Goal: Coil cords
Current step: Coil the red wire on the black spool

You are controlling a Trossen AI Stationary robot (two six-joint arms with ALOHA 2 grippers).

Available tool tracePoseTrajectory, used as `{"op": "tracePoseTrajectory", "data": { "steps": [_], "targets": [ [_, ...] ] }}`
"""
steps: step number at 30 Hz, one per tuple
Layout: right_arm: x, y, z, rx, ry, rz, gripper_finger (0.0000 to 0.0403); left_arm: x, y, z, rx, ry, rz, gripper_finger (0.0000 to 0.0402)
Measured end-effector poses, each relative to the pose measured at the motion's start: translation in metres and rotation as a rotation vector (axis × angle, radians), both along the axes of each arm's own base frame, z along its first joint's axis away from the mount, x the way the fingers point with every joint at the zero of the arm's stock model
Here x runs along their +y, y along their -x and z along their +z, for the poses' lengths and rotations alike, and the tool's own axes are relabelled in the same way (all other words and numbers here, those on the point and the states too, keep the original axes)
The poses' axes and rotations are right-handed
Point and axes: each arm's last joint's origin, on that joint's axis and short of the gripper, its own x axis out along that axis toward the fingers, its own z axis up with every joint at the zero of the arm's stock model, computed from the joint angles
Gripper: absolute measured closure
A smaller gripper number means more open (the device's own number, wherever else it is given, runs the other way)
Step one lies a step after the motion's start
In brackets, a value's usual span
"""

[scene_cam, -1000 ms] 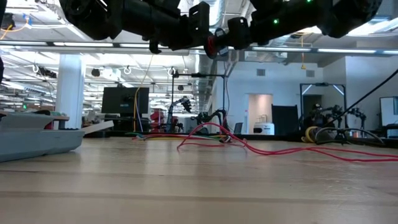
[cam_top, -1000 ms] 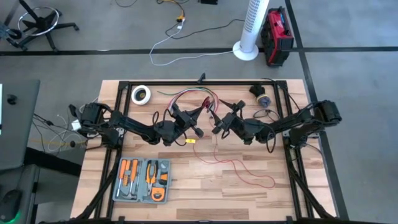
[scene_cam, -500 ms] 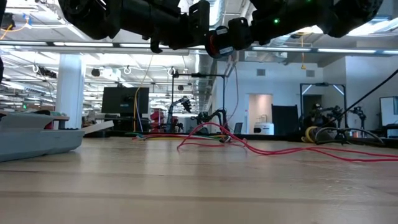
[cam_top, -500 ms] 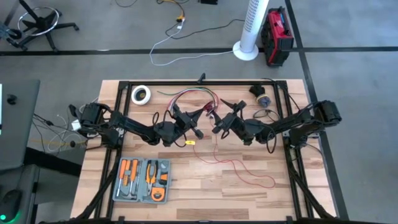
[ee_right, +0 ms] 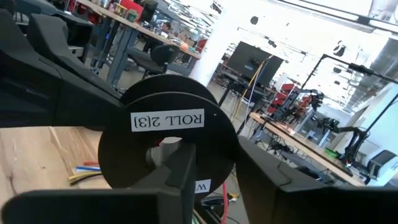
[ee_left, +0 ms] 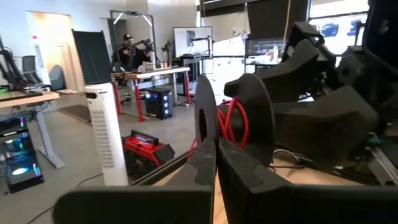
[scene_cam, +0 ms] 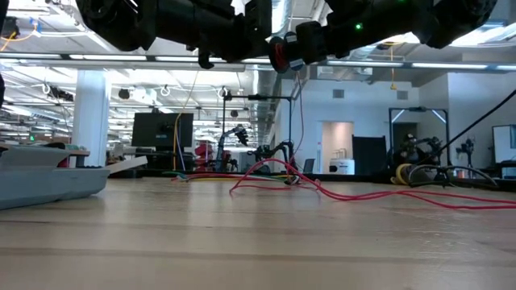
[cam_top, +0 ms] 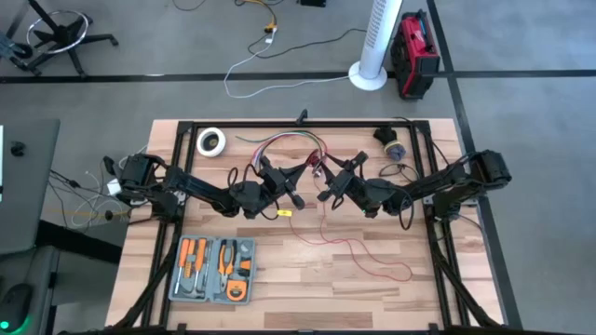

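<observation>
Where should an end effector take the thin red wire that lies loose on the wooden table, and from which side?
Grip the thin red wire on its loose run lying on the wooden table, coming straight down from above with the fingers set across the strand. It is thread-like and lies flat on bare wood there, so a sideways approach would probably slide over it.

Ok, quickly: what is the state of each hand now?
Left hand: closed on the black plastic spool of red wire.
Right hand: cannot be told.
</observation>
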Motion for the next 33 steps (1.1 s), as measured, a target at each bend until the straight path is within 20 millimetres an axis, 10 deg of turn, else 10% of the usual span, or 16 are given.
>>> {"op": "tracePoseTrajectory", "data": {
  "steps": [23,33],
  "targets": [
    [0.0005,0.0004,0.0006,0.036,0.033,-0.007,0.0291,-0.0039,-0.0008,-0.0003,0.015,-0.022,-0.054,0.0401],
    [0.0005,0.0003,0.0002,0.068,0.057,-0.008,0.0185,-0.0046,-0.0011,-0.0013,0.026,-0.025,-0.066,0.0401]
  ]
}}
